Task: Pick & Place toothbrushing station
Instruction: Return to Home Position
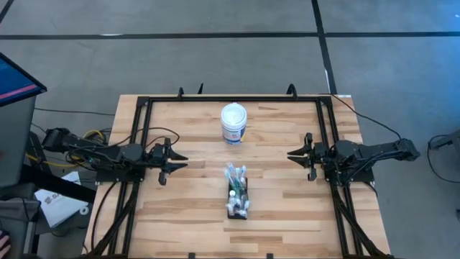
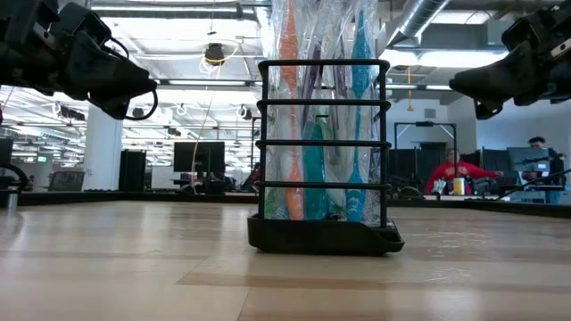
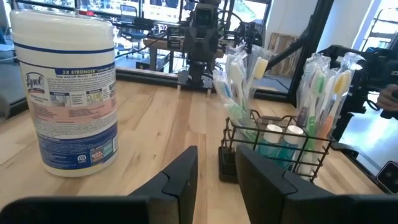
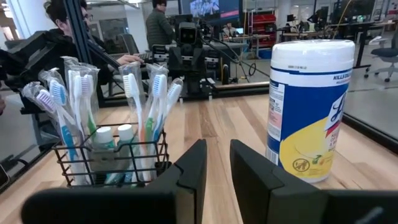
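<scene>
The toothbrushing station (image 1: 238, 194) is a black wire holder with several wrapped toothbrushes and two small tubes standing in it. It rests on its base near the table's middle, toward the near edge, and shows in the low view (image 2: 323, 160). My left gripper (image 1: 176, 160) hovers to its left, open and empty, and sees it in the left wrist view (image 3: 273, 149). My right gripper (image 1: 293, 155) hovers to its right, nearly shut and empty, and sees it in the right wrist view (image 4: 112, 155). Both grippers stand above the table, apart from the holder.
A white round tub with a blue label (image 1: 234, 124) stands upright on the table beyond the holder, toward the far edge. A black frame (image 1: 144, 108) runs around the table's sides. People show in the room behind (image 2: 455, 169).
</scene>
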